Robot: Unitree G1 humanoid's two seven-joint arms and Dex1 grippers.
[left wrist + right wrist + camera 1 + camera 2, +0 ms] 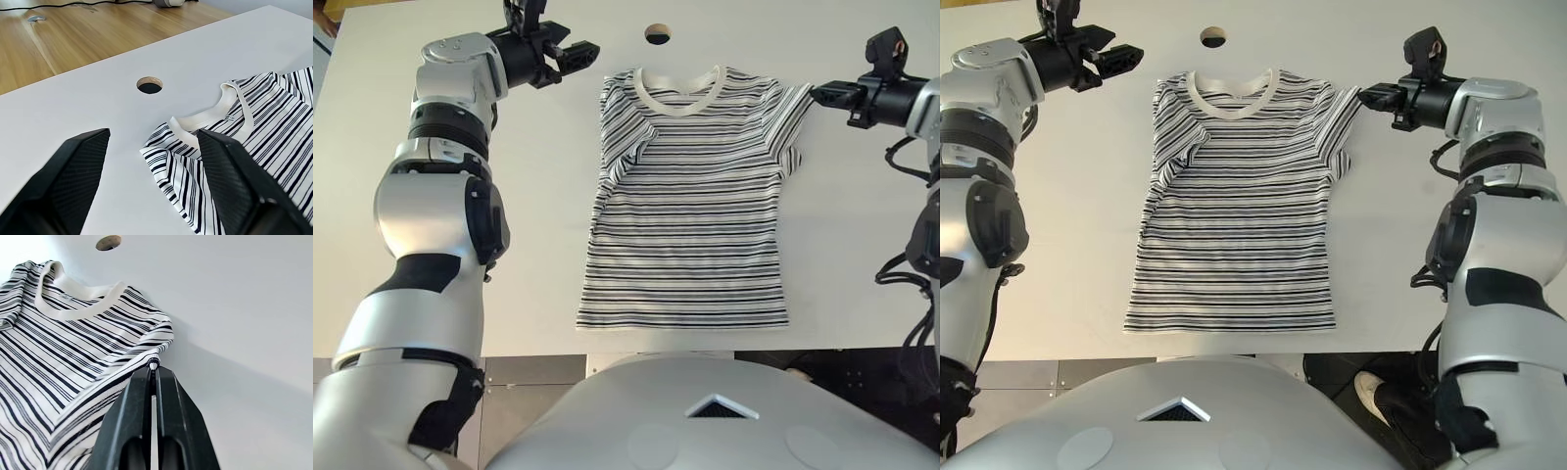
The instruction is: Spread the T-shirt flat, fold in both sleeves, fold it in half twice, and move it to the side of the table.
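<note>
A black-and-white striped T-shirt with a white collar lies face up on the white table, hem toward me. Its left sleeve is folded in over the chest. The right sleeve sticks out, and my right gripper is shut on its hem; the right wrist view shows the sleeve edge pinched between the fingers. My left gripper hangs open above the table, just left of the shirt's left shoulder, holding nothing.
A round cable hole sits in the table just beyond the collar. Bare table surface extends on both sides of the shirt. A wooden surface lies past the table's far edge.
</note>
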